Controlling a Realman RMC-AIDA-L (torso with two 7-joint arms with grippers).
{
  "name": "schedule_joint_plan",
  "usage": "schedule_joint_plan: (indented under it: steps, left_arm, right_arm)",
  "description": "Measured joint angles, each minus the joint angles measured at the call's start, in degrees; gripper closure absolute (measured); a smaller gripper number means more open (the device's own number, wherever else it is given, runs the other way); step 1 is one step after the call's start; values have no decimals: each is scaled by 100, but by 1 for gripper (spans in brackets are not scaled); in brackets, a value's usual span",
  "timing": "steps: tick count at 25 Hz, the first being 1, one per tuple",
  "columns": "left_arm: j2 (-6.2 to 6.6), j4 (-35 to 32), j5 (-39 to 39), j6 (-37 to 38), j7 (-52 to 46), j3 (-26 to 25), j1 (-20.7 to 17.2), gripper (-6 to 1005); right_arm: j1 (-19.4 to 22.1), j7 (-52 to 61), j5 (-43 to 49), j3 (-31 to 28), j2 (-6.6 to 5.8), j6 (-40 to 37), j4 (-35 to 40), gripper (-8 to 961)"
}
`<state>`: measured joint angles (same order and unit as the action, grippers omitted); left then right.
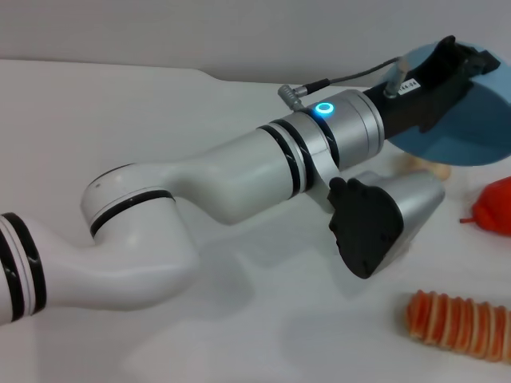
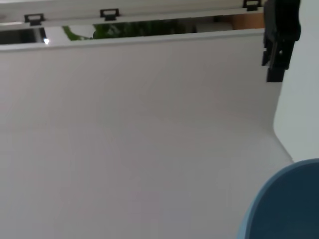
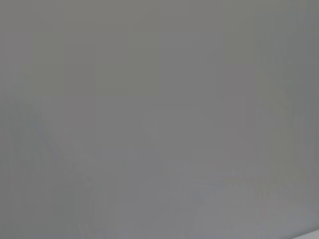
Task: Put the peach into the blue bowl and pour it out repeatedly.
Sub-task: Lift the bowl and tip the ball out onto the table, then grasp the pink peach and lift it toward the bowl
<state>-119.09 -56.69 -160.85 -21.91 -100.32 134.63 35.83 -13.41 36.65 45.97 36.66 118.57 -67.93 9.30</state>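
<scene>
My left arm reaches across the white table to the far right, where my left gripper (image 1: pixel 465 61) is shut on the rim of the blue bowl (image 1: pixel 473 120). The bowl is lifted off the table and tipped steeply on its side. A slice of its blue wall (image 2: pixel 289 204) also shows in the left wrist view. No peach shows in any view; it is hidden or out of view. My right gripper shows nowhere, and the right wrist view holds only a blank grey surface.
Under the tipped bowl lies a beige lumpy ball (image 1: pixel 421 166), partly hidden. A red-orange item (image 1: pixel 495 206) sits at the right edge, and an orange ridged item (image 1: pixel 459 323) lies at the front right. A white wall edge (image 2: pixel 149 40) bounds the table.
</scene>
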Motion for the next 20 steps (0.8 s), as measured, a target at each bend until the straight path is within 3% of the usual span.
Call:
schedule_joint_plan:
  steps: [4, 11, 12, 13, 15, 20]
  left_arm:
    - [0, -2, 506, -6, -42, -11, -9, 998]
    - [2, 144, 2935, -14, -1200, -296, 251, 998]
    - [7, 194, 3239, 29, -1389, -353, 273, 998]
    - [15, 283, 3762, 241, -1730, -545, 323, 998]
    - [16, 334, 4019, 476, -1942, -720, 364, 999]
    - [48, 858, 4823, 2491, -2755, -1985, 833, 999]
  right_arm:
    - [-11, 18, 0, -44, 4, 2, -4, 445]
    - [-70, 1182, 294, 93, -23, -47, 99, 446]
    - [-75, 1517, 561, 181, -39, -48, 226, 446]
    - [-69, 2420, 1386, 334, -70, -51, 671, 446]
    - [-71, 2941, 1914, 391, -78, -54, 979, 446]
    - [-317, 5710, 4820, 438, -49, -380, 2344, 446]
